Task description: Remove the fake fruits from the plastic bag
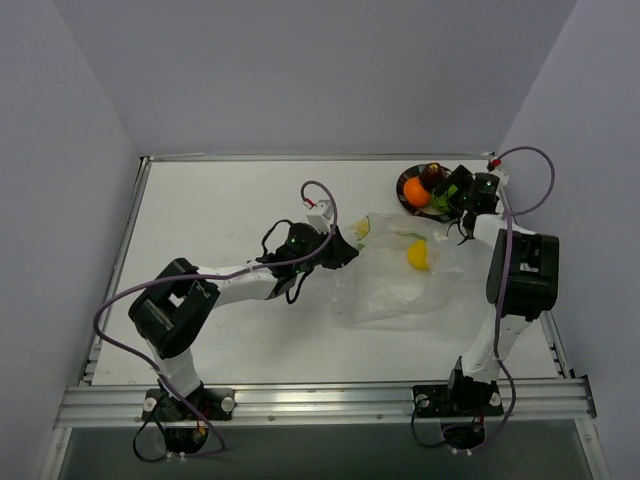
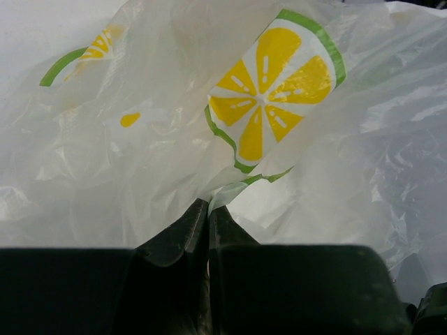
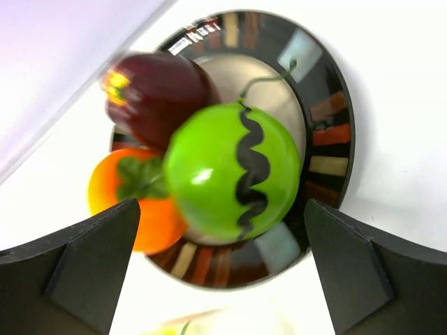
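Top view, left arm: I see it stretched rightward over the table [image 1: 220, 200], with the left gripper [image 1: 345, 250] at the left edge of the plastic bag [image 1: 400, 290].
Top view, right arm: it is folded upright, with the right gripper [image 1: 458, 195] over the plate [image 1: 401, 185]. A yellow fruit [image 1: 418, 256] lies inside the bag.
Left wrist: the fingers are clenched on the bag film.
Right wrist: the jaws are spread and released. The green fruit [image 3: 234, 171], dark red fruit [image 3: 157, 91] and orange fruit [image 3: 140, 209] are on the plate.

White arms [image 1: 240, 285] with black joints [image 1: 175, 310] — looping purple cables [image 1: 97, 320], matte black pincer fingers [image 3: 77, 272]
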Robot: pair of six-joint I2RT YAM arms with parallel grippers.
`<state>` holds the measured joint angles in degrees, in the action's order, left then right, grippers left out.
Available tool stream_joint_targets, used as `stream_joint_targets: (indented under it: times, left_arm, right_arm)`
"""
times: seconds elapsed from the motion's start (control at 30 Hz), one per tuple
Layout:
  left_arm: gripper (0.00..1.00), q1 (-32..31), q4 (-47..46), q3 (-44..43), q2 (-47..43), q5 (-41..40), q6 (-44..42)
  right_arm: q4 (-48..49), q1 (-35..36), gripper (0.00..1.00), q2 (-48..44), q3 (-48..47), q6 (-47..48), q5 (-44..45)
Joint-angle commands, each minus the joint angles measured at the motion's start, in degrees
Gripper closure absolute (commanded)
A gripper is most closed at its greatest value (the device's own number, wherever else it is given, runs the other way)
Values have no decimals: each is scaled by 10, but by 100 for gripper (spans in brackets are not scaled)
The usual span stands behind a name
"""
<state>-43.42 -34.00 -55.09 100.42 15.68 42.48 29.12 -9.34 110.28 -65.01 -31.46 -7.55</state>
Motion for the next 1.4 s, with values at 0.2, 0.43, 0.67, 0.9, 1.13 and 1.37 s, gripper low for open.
stream_joint_targets:
  times: [0.2,0.43,0.67,0.9,1.13,1.37]
  left_arm:
    - [98,-1,-24,33,-41,-18,-27]
    - [98,-3,-30,41,-44,-17,-35]
    - [98,-5,-44,44,-42,-7,-25]
    - [98,-6,-50,44,-56,8,1]
    - [98,-5,-60,47,-59,20,16]
    - [98,-4,-63,45,-56,25,21]
  right_arm:
    - [-8,-3,0,-196,90,-5,19]
    - [-131,34,64,-478,161,24,66]
    - [-344,263,85,-632,116,76,35]
    - [-409,472,86,-604,189,33,171]
    - [-401,485,85,-487,194,43,344]
    - [-325,426,82,-402,212,34,453]
